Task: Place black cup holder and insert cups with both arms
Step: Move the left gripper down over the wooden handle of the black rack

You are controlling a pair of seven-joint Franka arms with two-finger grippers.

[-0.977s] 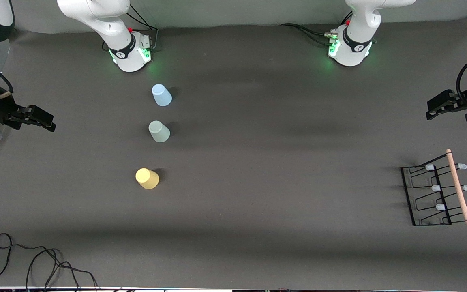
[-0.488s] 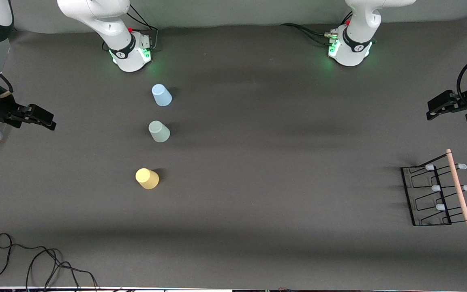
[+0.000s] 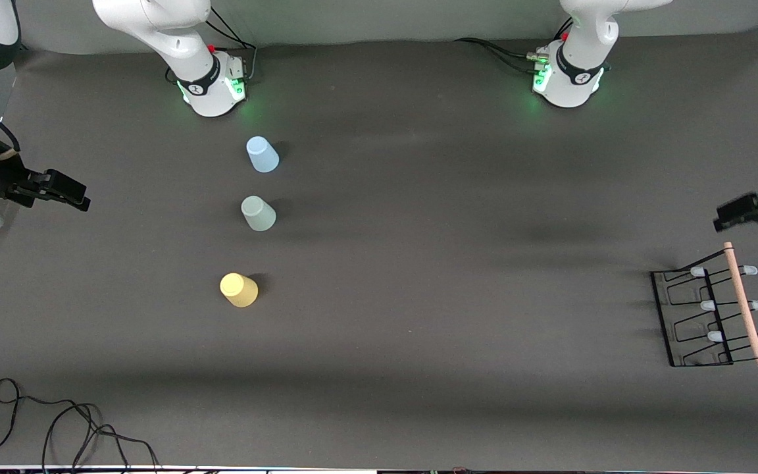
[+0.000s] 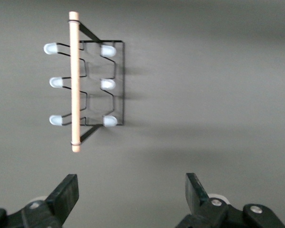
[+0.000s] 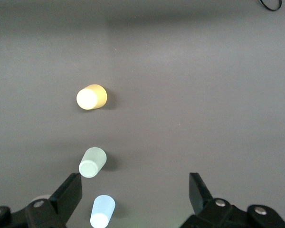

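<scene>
From the front view we see the table (image 3: 418, 276) with three cups standing upside down in a line toward the right arm's end. The blue cup (image 3: 262, 155) is farthest from the camera, just in front of the right arm's base (image 3: 211, 82); the green cup (image 3: 258, 213) comes next, and the yellow cup (image 3: 239, 290) is nearest to the camera. All three stand apart from one another. The rack (image 3: 708, 316) stands at the left arm's end of the table, its wooden rod (image 3: 743, 304) running along the top and pale-capped pegs sticking out to both sides. The left gripper (image 3: 737, 212) hangs over the table edge just beside the rack, blurred. The right gripper (image 3: 63, 191) hangs at the right arm's end, well apart from the cups. A loose cable (image 3: 56, 421) lies at the near edge.

In the left wrist view we look down on the rack (image 4: 104, 83) — rod (image 4: 74, 80) and six capped pegs all in sight. The left gripper (image 4: 133, 194) has its fingers spread wide, with nothing between them.

In the right wrist view the yellow (image 5: 91, 97), green (image 5: 92, 162) and blue (image 5: 102, 212) cups line up on the table. The right gripper (image 5: 135, 194) is also spread wide and holds nothing — the blue cup shows just beside one finger (image 5: 69, 194), lower down on the table.
</scene>
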